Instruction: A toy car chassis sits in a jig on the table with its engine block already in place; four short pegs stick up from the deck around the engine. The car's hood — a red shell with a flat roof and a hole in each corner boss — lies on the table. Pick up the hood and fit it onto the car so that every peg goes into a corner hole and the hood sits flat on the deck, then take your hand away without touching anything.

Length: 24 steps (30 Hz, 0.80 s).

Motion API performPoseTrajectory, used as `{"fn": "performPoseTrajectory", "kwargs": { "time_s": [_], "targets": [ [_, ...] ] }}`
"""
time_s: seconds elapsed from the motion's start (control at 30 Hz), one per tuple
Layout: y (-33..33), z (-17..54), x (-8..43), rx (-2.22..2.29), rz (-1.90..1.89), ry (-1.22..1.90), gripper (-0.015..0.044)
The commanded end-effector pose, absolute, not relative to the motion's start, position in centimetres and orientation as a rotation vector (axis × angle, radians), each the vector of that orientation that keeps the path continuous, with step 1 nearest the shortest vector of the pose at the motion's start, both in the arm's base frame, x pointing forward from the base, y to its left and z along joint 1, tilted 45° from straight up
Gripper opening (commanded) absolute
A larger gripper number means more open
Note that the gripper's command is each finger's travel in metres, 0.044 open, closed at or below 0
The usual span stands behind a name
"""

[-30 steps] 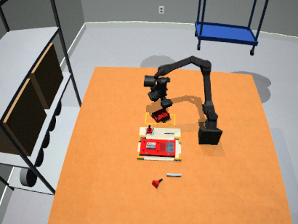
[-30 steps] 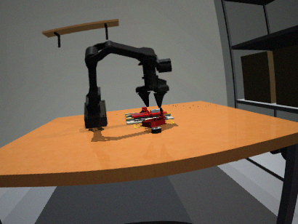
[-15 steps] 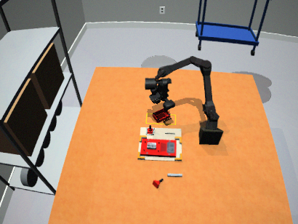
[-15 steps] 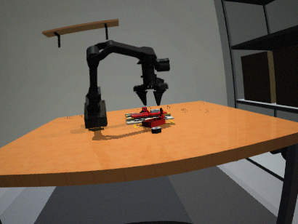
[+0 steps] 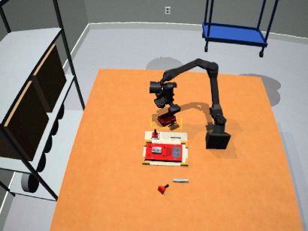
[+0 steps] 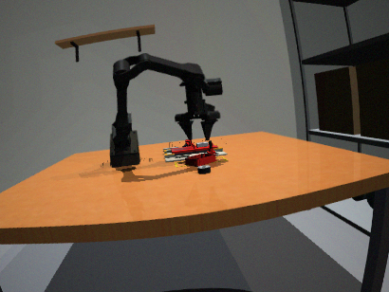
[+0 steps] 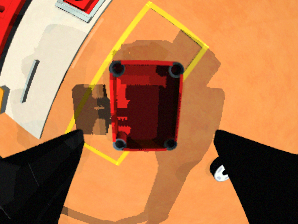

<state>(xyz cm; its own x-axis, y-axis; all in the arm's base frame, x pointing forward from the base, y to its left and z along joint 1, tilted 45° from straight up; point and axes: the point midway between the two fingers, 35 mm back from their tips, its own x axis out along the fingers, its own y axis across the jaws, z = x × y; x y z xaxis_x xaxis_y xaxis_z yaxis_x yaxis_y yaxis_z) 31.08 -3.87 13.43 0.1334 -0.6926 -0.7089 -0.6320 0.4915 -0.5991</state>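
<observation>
The red hood (image 5: pixel 166 119) (image 6: pixel 199 160) (image 7: pixel 146 110) lies on the table, its hollow side seeming to face up, with a ringed boss at each corner. It lies askew across the yellow outline (image 7: pixel 150 5). My gripper (image 6: pixel 199 138) (image 7: pixel 151 137) is open and empty, above the table near the hood; in the wrist view the hood appears between and ahead of the fingertips. The red chassis (image 5: pixel 170 153) (image 6: pixel 182 151) sits in the white jig (image 5: pixel 165 136) (image 7: pixel 55 47) with the engine block (image 5: pixel 156 150) on it. The pegs are too small to make out clearly.
A small wheel (image 6: pixel 204 169) (image 7: pixel 220 171) lies near the hood, partly behind the right finger in the wrist view. A red piece with a black stick (image 5: pixel 155 134) stands on the jig's edge. Another red piece (image 5: pixel 162 189) and a grey bar (image 5: pixel 180 181) lie beyond the jig.
</observation>
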Motion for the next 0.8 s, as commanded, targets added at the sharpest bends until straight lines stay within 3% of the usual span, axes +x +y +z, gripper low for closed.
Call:
{"fn": "performPoseTrajectory", "kwargs": {
  "time_s": [0.0,0.77],
  "targets": [
    [-4.2,13.1,31.0,-1.194,-0.062,1.557,0.044],
    [-5.4,12.0,31.3,-1.194,-0.062,1.557,0.044]
  ]
}}
